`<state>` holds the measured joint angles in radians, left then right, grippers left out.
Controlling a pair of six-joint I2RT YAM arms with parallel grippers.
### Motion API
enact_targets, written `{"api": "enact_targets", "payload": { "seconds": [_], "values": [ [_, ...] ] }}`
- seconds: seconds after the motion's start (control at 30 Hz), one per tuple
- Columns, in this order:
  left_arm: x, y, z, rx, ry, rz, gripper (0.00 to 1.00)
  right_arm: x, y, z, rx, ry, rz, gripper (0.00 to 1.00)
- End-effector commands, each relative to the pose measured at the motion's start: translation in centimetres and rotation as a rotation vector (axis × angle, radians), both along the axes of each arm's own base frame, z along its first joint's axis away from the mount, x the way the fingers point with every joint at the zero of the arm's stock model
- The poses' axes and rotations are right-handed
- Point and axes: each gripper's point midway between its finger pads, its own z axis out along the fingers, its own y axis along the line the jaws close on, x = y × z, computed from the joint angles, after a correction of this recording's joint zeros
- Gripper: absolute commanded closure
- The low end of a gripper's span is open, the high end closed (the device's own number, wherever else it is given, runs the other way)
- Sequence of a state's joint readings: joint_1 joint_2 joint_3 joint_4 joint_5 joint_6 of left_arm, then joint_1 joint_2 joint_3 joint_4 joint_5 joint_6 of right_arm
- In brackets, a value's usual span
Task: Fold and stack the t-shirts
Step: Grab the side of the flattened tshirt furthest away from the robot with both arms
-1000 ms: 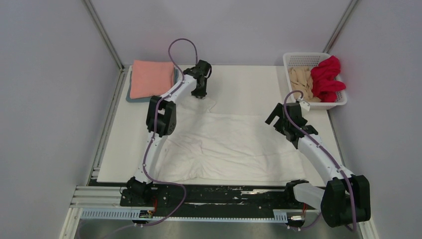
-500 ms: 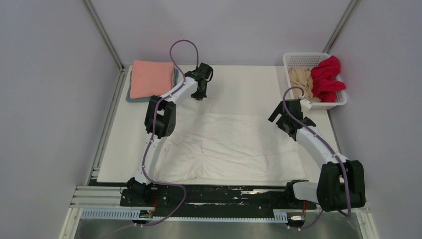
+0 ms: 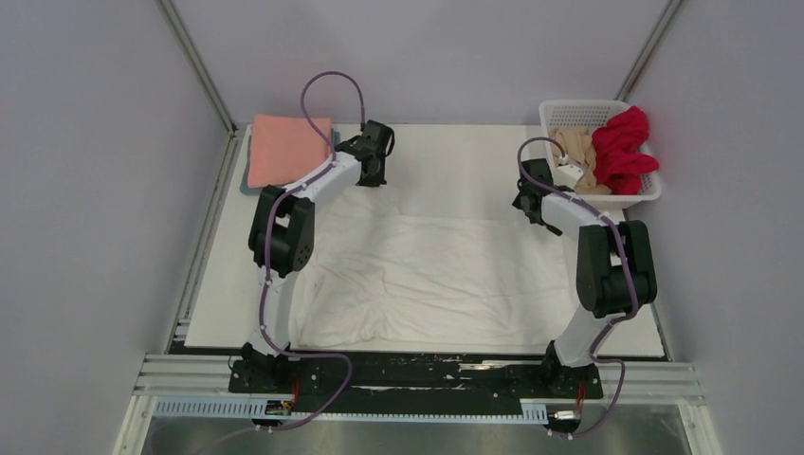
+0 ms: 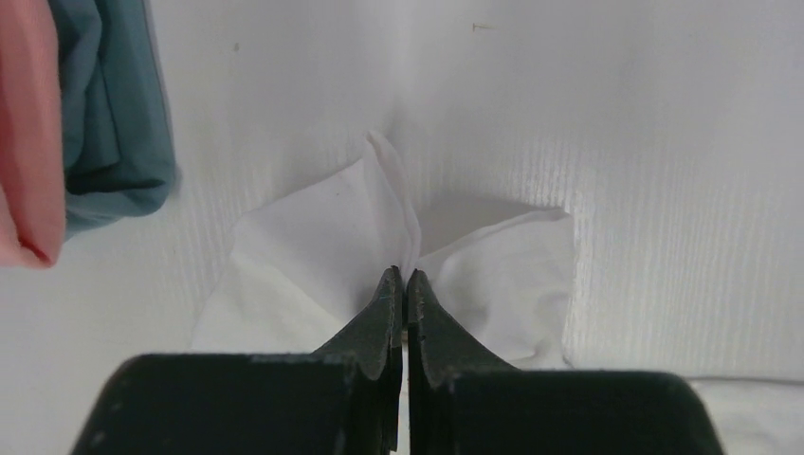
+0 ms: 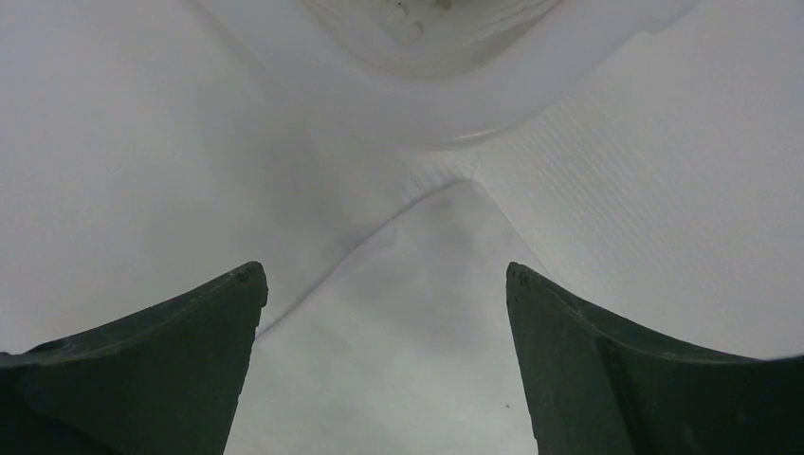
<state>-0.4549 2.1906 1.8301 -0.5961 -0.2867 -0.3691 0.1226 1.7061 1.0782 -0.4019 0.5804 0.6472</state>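
The white t-shirt [image 3: 436, 275] lies spread across the middle of the table. My left gripper [image 3: 373, 180] is at its far left corner. In the left wrist view that gripper [image 4: 400, 275] is shut on a pinched ridge of the white cloth [image 4: 303, 246]. My right gripper [image 3: 533, 203] hovers at the shirt's far right corner. Its jaws stand open [image 5: 384, 275] over the white corner [image 5: 417, 322], with nothing between them. A folded salmon pink shirt [image 3: 289, 147] rests on a grey-blue one [image 3: 248, 186] at the far left. Red [image 3: 626, 142] and beige [image 3: 575, 152] shirts fill the basket.
The white lattice basket [image 3: 569, 112] stands at the far right corner, and its rounded wall [image 5: 446, 104] shows just beyond the right gripper. The salmon [image 4: 24, 123] and grey-blue [image 4: 114, 104] stack lies close to the left of the left gripper. Grey walls enclose the table.
The left gripper has shut on the white shirt's far left corner and drawn slightly left. The right arm has swung forward and down to the far right corner, still open.
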Motion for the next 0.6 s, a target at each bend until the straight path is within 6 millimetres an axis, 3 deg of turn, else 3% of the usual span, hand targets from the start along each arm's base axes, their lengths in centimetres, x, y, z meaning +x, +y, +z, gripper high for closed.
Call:
{"api": "enact_targets", "payload": {
  "seconds": [0.0, 0.13, 0.4, 0.57],
  "values": [
    [-0.1, -0.7, 1.8, -0.079, -0.048, 0.007, 1.0, 1.8, -1.2, -0.2, -0.058, -0.013, -0.074, 0.05],
    [-0.9, -0.4, 1.7, -0.086, -0.044, 0.013, 1.0, 2.0, -1.2, -1.6, -0.063, 0.041, -0.08, 0.08],
    [-2.1, -0.2, 2.0, -0.107, -0.044, 0.01, 1.0, 1.2, -1.4, -2.1, -0.084, 0.098, -0.058, 0.16],
    [-2.6, 0.3, 2.1, -0.095, -0.047, 0.019, 1.0, -0.2, -1.7, -2.9, -0.095, 0.159, -0.059, 0.24]
  ]
}}
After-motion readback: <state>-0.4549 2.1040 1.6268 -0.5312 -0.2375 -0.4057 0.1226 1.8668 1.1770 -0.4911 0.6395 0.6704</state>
